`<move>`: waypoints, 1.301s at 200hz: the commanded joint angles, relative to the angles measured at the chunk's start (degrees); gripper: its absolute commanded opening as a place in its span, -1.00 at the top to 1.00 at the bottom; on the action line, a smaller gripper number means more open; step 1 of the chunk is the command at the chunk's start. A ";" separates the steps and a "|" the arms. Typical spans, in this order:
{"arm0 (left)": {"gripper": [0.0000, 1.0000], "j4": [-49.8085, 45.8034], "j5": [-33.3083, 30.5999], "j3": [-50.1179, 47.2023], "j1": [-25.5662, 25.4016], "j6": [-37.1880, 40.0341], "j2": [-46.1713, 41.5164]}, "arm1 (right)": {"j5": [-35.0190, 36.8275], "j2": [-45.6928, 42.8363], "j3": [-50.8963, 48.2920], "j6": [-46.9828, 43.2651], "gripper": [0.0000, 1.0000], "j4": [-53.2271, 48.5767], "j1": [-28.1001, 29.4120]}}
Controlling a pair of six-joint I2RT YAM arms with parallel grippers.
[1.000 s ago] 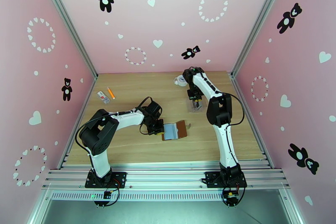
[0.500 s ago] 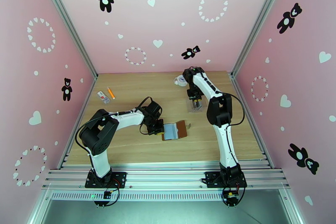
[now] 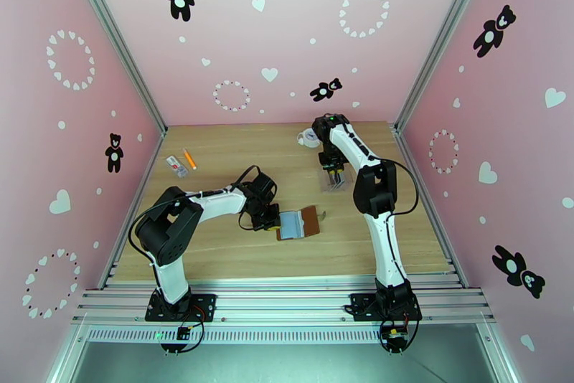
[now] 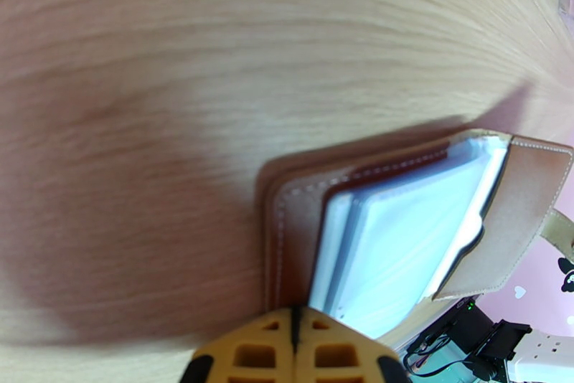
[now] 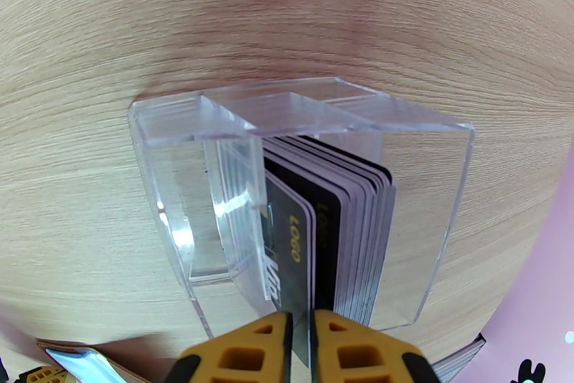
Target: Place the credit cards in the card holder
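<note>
On the bench, nearest the arm bases, the card holder lies open and flat. Its long axis runs left to right across the wood. The pale clear sleeves face up, and the brown flap and its small strap point right. The left hand is down at the holder's left end. In the left wrist view the left hand has its yellow fingers pressed together with no gap. Their tips sit right at the near edge of the card holder, where the sleeves meet the stitched leather.

Farther back and to the right, the right hand reaches down into a clear stand. In the right wrist view the credit cards stand on edge in the right compartment of that clear stand. They are packed face to face, dark ones and pale ones, with their top edges toward the camera. Gold lettering on the front card runs away from the fingers. The right hand has its fingers a narrow slit apart, with the edge of a dark front card in the slit. Whether the pads actually press on it I cannot tell.

Beyond the stand a small white round thing sits near the back wall. Far left lie an orange pen and a small white packet.
</note>
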 commanded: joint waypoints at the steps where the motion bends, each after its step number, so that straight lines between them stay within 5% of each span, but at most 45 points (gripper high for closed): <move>1: 1.00 -3.48 -3.99 -2.06 -1.71 0.51 3.98 | -0.18 -1.79 1.18 -0.04 0.70 -0.72 0.44; 141: 1.00 -4.12 -4.12 -1.89 -1.75 1.33 4.03 | -6.05 -0.39 1.18 0.17 0.55 -0.05 0.44; 260: 1.00 -4.57 -4.26 -1.80 -1.61 1.80 4.14 | -10.14 -0.70 1.35 0.63 1.00 2.19 -0.69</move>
